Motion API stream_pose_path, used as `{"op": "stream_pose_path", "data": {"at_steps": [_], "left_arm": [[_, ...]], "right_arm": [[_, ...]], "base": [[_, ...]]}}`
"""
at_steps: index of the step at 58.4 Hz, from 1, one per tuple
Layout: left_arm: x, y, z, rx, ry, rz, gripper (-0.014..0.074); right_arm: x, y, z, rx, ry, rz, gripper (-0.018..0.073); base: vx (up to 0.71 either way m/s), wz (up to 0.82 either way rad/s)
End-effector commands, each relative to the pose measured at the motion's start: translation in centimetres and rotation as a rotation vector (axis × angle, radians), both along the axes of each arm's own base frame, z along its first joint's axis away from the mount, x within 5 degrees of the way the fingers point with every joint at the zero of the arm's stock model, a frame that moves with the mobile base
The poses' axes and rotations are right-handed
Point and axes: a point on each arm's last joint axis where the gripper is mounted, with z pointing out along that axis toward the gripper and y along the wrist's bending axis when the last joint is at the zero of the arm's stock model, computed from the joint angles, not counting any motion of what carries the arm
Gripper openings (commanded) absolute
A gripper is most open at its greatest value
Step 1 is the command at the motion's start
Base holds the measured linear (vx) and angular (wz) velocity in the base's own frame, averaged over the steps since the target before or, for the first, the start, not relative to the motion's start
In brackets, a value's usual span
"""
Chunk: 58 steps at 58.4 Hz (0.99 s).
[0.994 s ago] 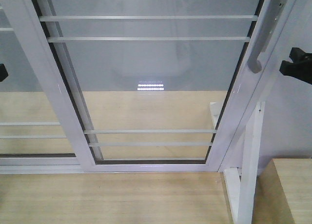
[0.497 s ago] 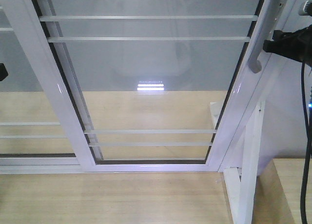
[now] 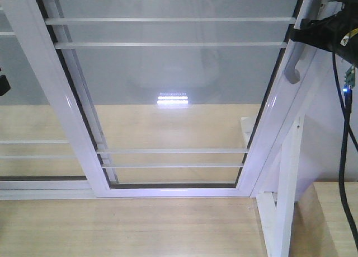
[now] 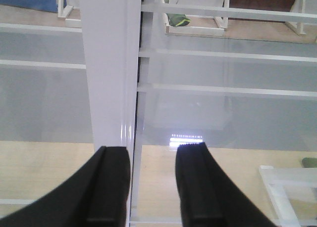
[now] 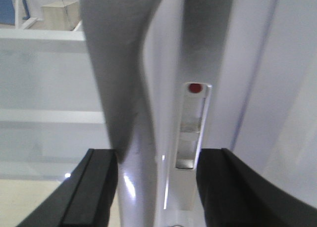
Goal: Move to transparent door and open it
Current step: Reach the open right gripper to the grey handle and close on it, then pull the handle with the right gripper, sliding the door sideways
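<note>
Glass of the transparent door (image 3: 173, 89) fills your front view, grey handle (image 3: 292, 66) on its right stile | your right tool (image 5: 158, 187) is spread, fingers either side of that handle, contact unclear | your left tool (image 4: 152, 187) is spread, facing a white frame upright (image 4: 111, 64) | pale wood floor (image 3: 112, 229) below.

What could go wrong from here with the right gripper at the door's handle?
1. The right gripper is open, and its jaws straddle both the grey handle and the lock slot in the stile. Closing might pinch the frame or slip off the curved handle.
2. The black cable hanging from that arm dangles beside the white stand and could snag as the transparent door slides.
</note>
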Motion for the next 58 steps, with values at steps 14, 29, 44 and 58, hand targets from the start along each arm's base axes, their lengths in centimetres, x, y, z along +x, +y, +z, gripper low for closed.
{"op": "stream_pose_path", "data": {"at_steps": [14,29,44,58], "left_arm": [[0.1,-0.1,1.8,-0.017,-0.09,0.005,0.0374],[0.1,-0.1,1.8,-0.017,-0.09,0.005,0.0374],[0.1,-0.1,1.8,-0.017,-0.09,0.005,0.0374],[0.1,-0.1,1.8,-0.017,-0.09,0.005,0.0374]], "right_arm": [[1.3,1.5,3.6,0.012,-0.171,0.078,0.0425],[1.3,2.9,3.5,0.019,-0.164,0.12,0.0333],[1.2,5.3,3.5,0.036,-0.161,0.182,0.033],[0.8,8.5,3.6,0.025,-0.173,0.271,0.033]], "base": [[0.0,0.0],[0.0,0.0],[0.0,0.0],[0.0,0.0]]}}
